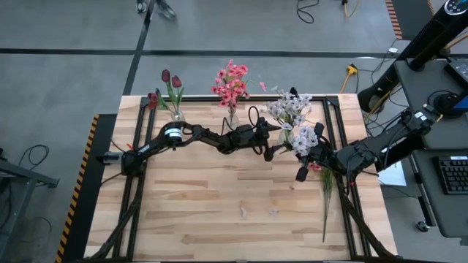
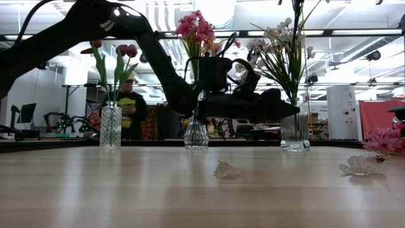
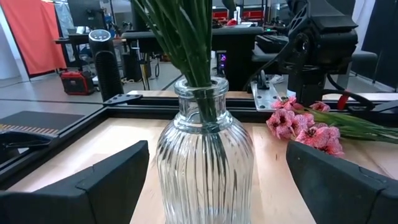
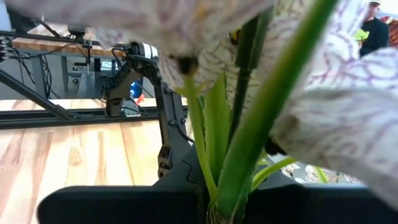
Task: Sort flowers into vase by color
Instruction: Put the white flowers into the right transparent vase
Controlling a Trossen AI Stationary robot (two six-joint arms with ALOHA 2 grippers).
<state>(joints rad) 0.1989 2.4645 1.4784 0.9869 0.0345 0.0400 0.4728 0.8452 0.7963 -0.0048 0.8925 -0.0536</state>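
Three glass vases stand in a row along the table's [image 1: 219, 212] far edge. The left vase [image 2: 110, 126], toward the far left corner, holds the dark red tulips [image 1: 170, 82]; the middle vase [image 2: 196, 134] holds the pink blooms [image 1: 231, 82]; the right vase [image 2: 295, 130], toward the far right corner, holds white-lavender sprays [image 1: 287, 108]. So each colour already has its own vase, and the sort looks well along. The left pincer [image 1: 272, 142] reaches along the far edge from the left and sits released, its two dark fingers [image 3: 115, 180] wide apart on either side of the right vase's ribbed body without touching the glass; green stems fill the vase's neck. The right pincer [image 1: 311, 162] hangs near the right edge, just on the near side of that vase, and is clenched on a white-lavender spray [image 1: 304, 139], whose veined petals and green stem crowd its wrist view. That spray seems to be the one in hand, not yet set into the right vase. A loose pink flower [image 3: 303, 126] lies on the table by the right edge, its long green stem running toward the near edge, so at least that one is left to go to the middle vase. Two small pale scraps [image 2: 226, 169] lie on the boards in mid-table; what they are I cannot tell. A person [image 2: 130, 107] stands in the room beyond.
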